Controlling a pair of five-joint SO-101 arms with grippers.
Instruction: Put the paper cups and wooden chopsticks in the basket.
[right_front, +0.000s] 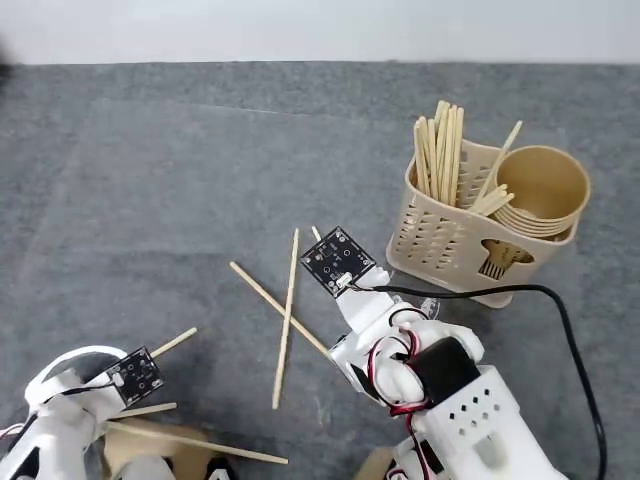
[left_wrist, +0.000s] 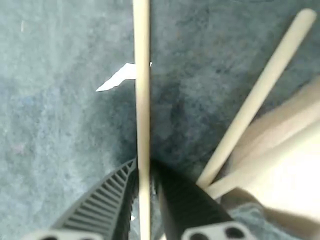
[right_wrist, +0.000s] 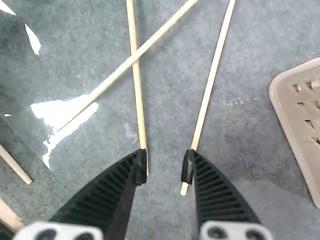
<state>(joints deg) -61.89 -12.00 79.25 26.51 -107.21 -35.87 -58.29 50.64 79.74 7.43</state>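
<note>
Left gripper (left_wrist: 143, 166) pinches one chopstick (left_wrist: 141, 60) | right gripper (right_wrist: 165, 164) spread | centre loose chopstick (right_wrist: 215, 70) in its gap, then close

Paper cups (right_front: 545, 185) and chopsticks (right_front: 440, 150) stand in the basket (right_front: 440, 245); crossed chopsticks (right_front: 287, 312) lie left of it.

Grey mat (right_front: 150, 150), perhaps pale wall (right_front: 300, 30) behind.

chopstick (right_front: 176, 342) mostly hidden beneath left arm (right_front: 62, 415), basket (right_wrist: 292, 117) cut off by frame edge
</note>
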